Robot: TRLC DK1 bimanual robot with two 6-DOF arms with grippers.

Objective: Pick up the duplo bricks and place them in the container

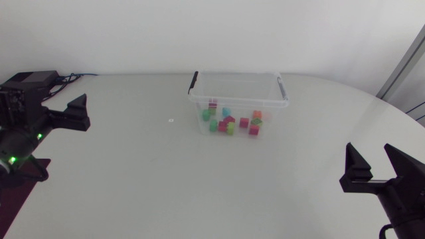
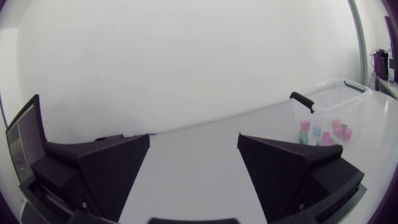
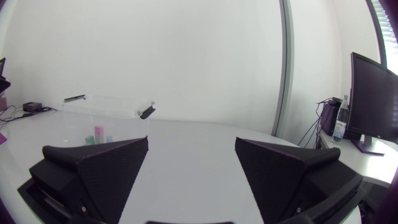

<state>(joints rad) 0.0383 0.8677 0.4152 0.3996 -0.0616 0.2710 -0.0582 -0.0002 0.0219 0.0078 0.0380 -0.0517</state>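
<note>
Duplo bricks [image 1: 230, 123] lie inside clear lidless container [image 1: 236, 100], mid tabletop [image 1: 166, 172]. Left claw [image 2: 193, 142] fingers apart, empty, at left side. Right claw [image 3: 191, 142] apart, empty, at right side.

- The left arm [image 1: 20, 133] is showing matte black housings, with two small green lights [image 1: 10, 160] glowing on them.
- The left gripper [image 2: 194, 140] is presenting black fingers [image 2: 112, 168], broad wedges tapering to blunt tips.
- The right gripper [image 3: 191, 140] is wearing the same matte black, its wedge surfaces showing a fine grainy texture.
</note>
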